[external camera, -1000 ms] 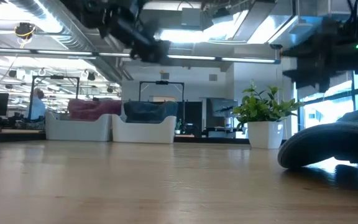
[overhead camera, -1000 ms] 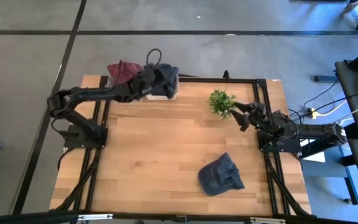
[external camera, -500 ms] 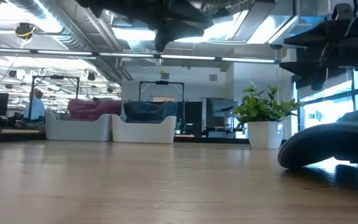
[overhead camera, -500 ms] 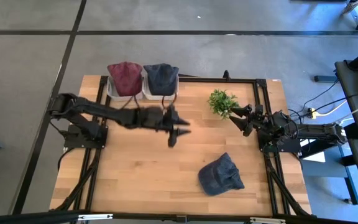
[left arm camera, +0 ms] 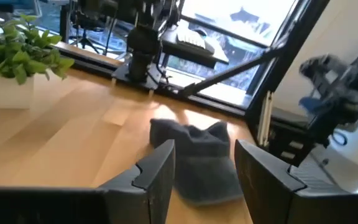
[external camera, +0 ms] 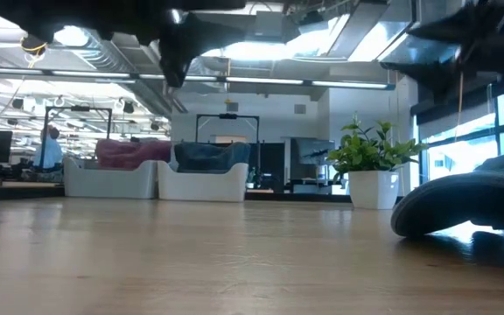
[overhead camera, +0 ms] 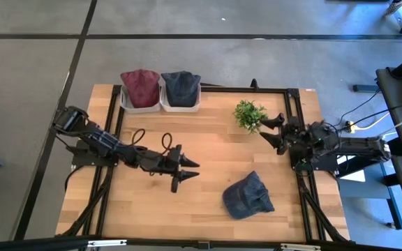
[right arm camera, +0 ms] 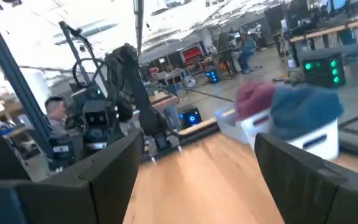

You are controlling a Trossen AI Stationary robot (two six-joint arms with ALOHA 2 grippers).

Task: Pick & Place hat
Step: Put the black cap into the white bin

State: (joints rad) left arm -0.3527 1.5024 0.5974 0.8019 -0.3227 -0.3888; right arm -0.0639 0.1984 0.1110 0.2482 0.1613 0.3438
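I have the left end effector [overhead camera: 185, 172] out over the middle of the bench [overhead camera: 208, 150], lower centre of the overhead frame, its two fingers spread apart with nothing between them. Through its wrist camera the dark fingers [left arm camera: 157, 174] frame the grey-blue hat [left arm camera: 199, 158], which lies ahead of them on the wood, not touched.

From above, that hat [overhead camera: 248, 196] sits flat in the lower right of the bench, just right of the left end effector's tips and well apart from the bins. At bench height it fills the right edge of the frame as a dark dome [external camera: 466, 204].

The right end effector [overhead camera: 271, 130] hangs at the right side of the frame, beside the small potted plant [overhead camera: 248, 113], fingers also parted and empty.

At the upper left edge of the bench stand two white bins side by side: one holds a maroon hat [overhead camera: 139, 85], the other a dark blue hat [overhead camera: 181, 85].

In the room beyond, a person [external camera: 51, 147] shows far left of the low view.
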